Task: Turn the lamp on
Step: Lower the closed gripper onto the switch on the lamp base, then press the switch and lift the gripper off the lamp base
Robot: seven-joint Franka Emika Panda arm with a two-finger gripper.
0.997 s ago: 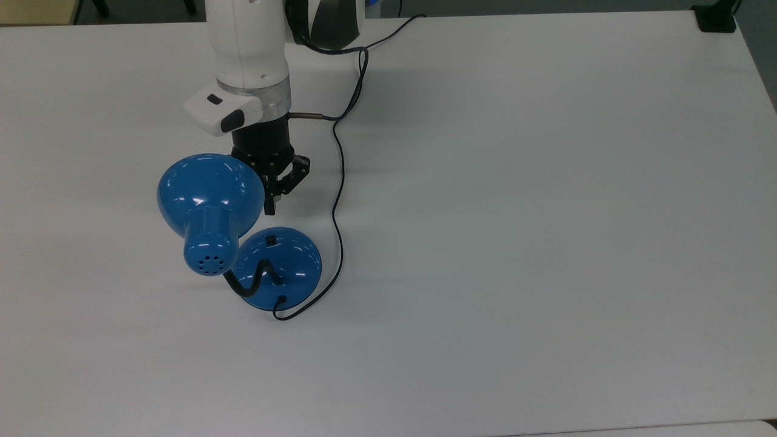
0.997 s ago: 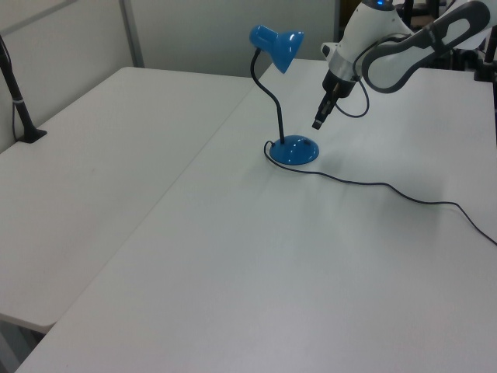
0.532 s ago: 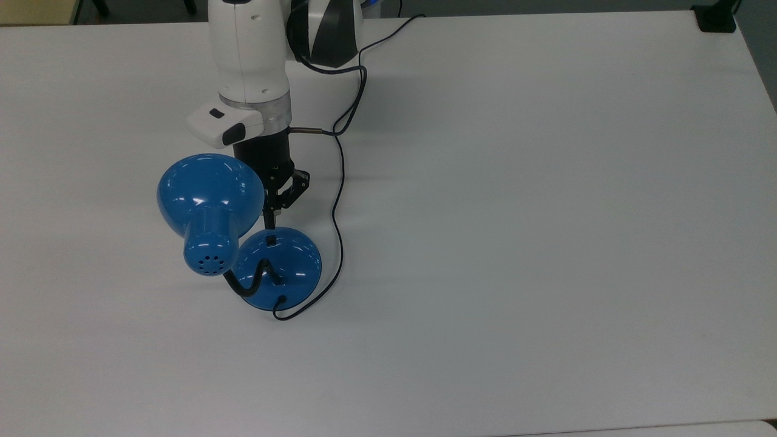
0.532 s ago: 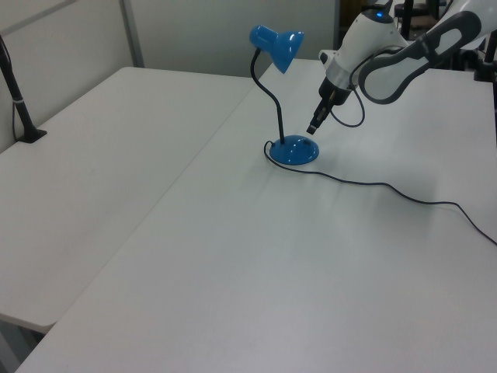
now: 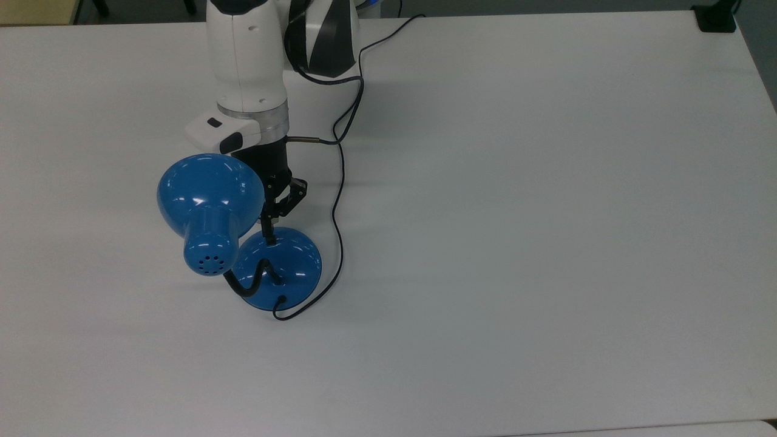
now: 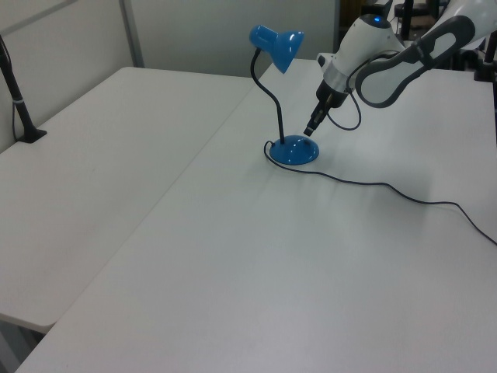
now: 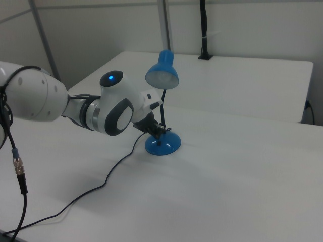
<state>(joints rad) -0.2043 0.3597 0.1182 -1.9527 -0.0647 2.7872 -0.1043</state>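
Observation:
The lamp stands on the white table, with a glossy blue shade, a black bendy neck and a domed blue base. My gripper is shut and slants down beside the shade, its tips just above the base's far side where the small black switch is. In the left view the gripper is just short of the base at its upper right rim. The right view has the gripper just above the base, under the shade.
The lamp's thin black cord loops from the base's near side and runs up the table past my arm. Black clamp posts stand at table edges. A seam splits two tabletops.
My gripper has come down and forward from beside the shade until its tips are just above the switch spot on the base. The lamp has not moved.

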